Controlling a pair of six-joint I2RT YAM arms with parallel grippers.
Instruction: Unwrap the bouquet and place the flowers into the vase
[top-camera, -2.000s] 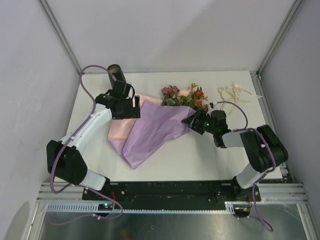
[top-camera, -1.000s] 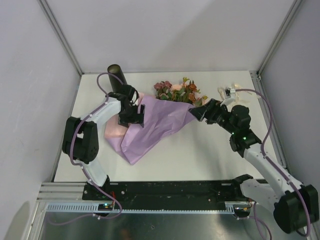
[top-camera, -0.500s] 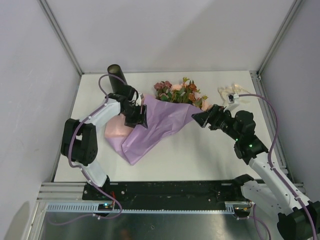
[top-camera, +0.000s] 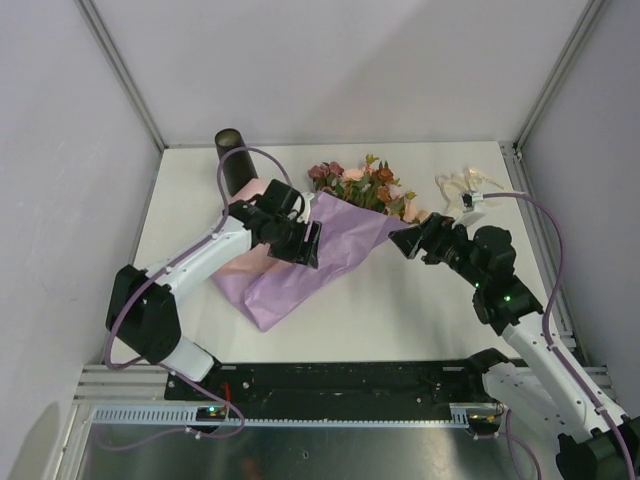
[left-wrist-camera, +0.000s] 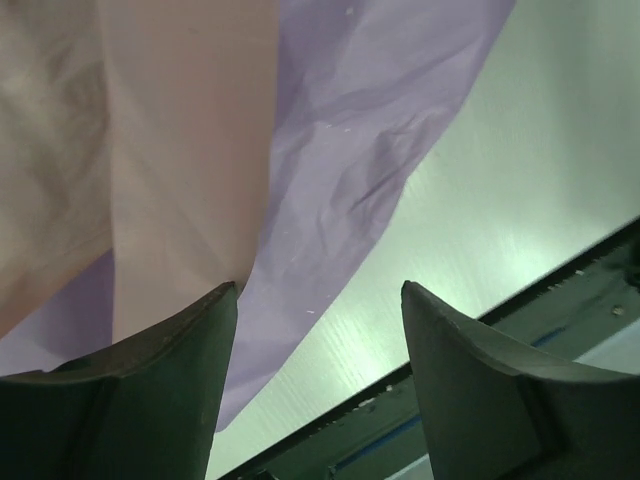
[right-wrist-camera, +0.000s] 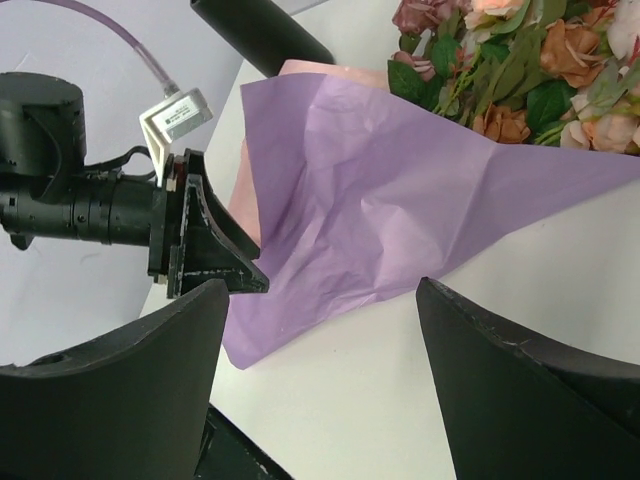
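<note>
White bench (top-camera: 420, 310) from above: bouquet (top-camera: 345, 225) lies mid-bench, vase (top-camera: 232, 160) stands back-left. Left wrist: my left end effector (left-wrist-camera: 318, 290) spread over purple paper (left-wrist-camera: 350, 150). Right wrist: my right end effector (right-wrist-camera: 322, 285) spread, facing the flowers (right-wrist-camera: 500, 70).

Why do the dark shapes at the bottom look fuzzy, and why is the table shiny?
Left wrist view: the left fingers sit close to the lens, so they blur; light glares off the table. Right wrist view: the right fingers are soft too, the flowers sharp.
</note>
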